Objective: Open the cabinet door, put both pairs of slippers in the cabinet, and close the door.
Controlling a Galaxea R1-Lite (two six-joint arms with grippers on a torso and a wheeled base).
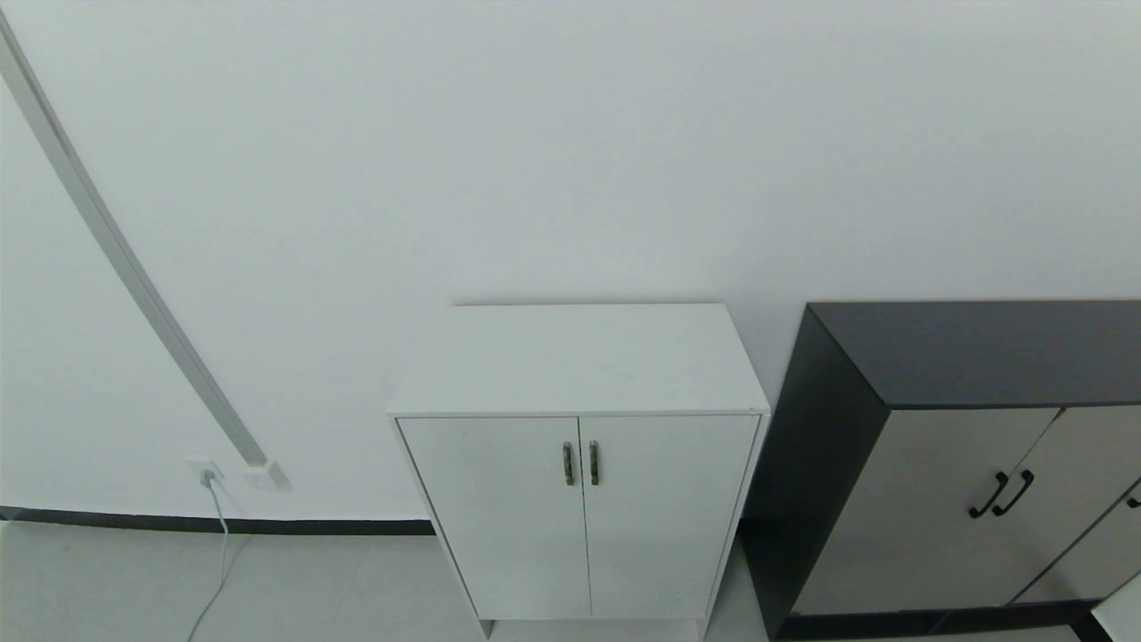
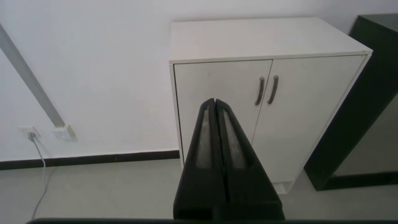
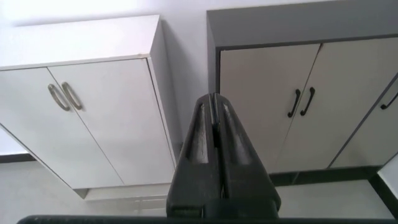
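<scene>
Cabinet doors (image 1: 499,517) shut | left jaws clenched, holding nothing | right jaws clenched, holding nothing

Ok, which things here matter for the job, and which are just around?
Job: white cabinet, doors shut; its two handles; left gripper and right gripper, jaws shut.
Just around: dark cabinet; wall socket with cable; wall trunking.

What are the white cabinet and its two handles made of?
The white cabinet is probably laminated board, matte white, going by its flat, even faces and crisp edges. The handles look like brushed metal: grey with a dull sheen.
</scene>
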